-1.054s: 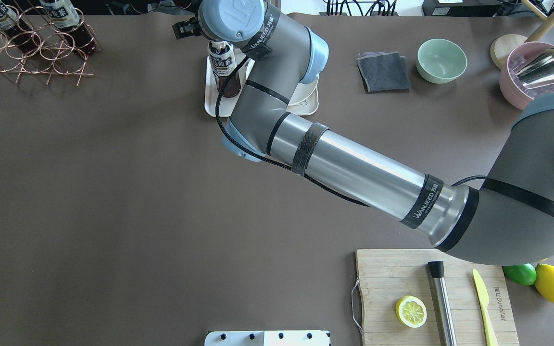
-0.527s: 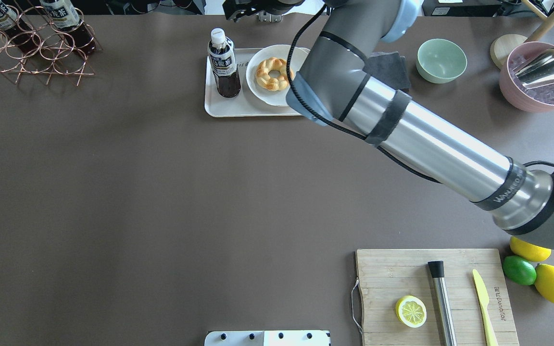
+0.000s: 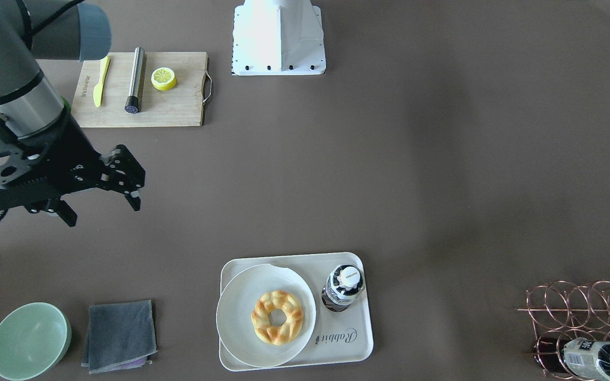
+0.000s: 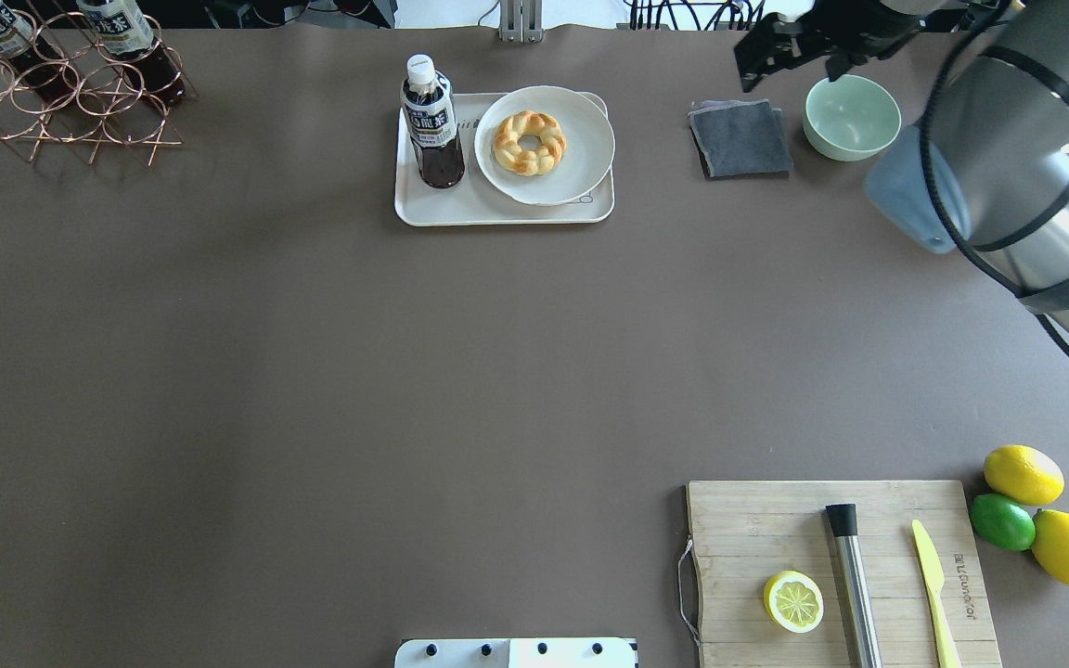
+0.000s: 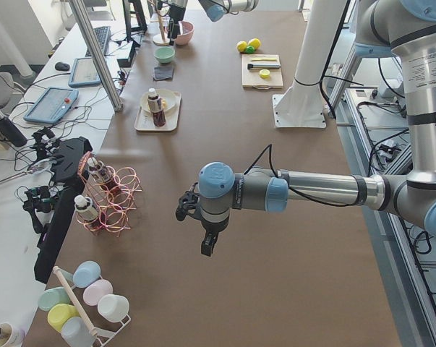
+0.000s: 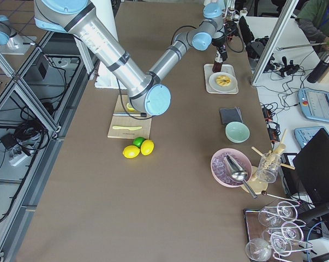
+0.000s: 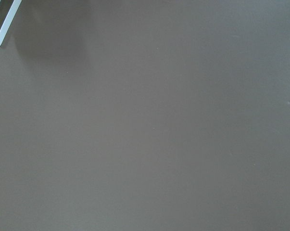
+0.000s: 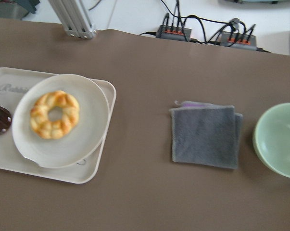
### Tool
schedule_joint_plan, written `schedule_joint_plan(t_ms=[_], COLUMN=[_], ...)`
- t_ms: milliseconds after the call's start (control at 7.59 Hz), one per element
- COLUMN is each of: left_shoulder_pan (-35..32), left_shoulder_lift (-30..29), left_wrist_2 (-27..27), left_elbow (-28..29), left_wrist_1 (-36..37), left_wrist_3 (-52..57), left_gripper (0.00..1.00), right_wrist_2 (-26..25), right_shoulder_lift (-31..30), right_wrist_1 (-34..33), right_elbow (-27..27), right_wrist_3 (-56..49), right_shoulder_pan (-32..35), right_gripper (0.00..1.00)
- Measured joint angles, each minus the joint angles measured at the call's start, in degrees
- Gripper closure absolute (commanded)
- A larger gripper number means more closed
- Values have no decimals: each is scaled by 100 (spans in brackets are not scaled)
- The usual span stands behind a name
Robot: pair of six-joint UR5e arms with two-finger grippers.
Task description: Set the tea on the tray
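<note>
Cream tray (image 4: pixel 460 211): tea (image 4: pixel 432 125) upright at its 9 o'clock overhead, beside plate (image 4: pixel 590 139). Our right pincer (image 3: pixel 101 210) wide, empty, well apart. We judge placement done; next, park. Cannot tell for left pincer (image 5: pixel 207 244).

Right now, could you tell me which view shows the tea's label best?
The overhead exterior view: the label of the tea faces that camera. The front-facing view shows mostly its cap, the right wrist view a dark sliver, the side views a tiny bottle, the left wrist view nothing.
</note>
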Motion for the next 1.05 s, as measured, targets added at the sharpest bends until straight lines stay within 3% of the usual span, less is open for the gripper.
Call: schedule_joint_plan(t_ms=[263,395,659,1054], left_shoulder_pan=[5,11,32,137], left_shoulder_lift=[8,82,257,405], left_wrist_2=[0,4,5,53], left_elbow=[6,10,19,203], left_wrist_1=[-1,-8,-61,-130], left_wrist_3=[4,5,8,139], left_gripper=[2,2,2,2], right_wrist_2=[287,549,949,968], right_shoulder_lift=[-1134,-1731,-2768,-3926], right_wrist_1=[-889,-1032,-1096,-1108], right_elbow=[686,809,859,617], right_wrist_3=[-1160,-1861,-3124,-3713], right_shoulder_pan=[641,1060,1752,2300], right_gripper=[0,0,0,0])
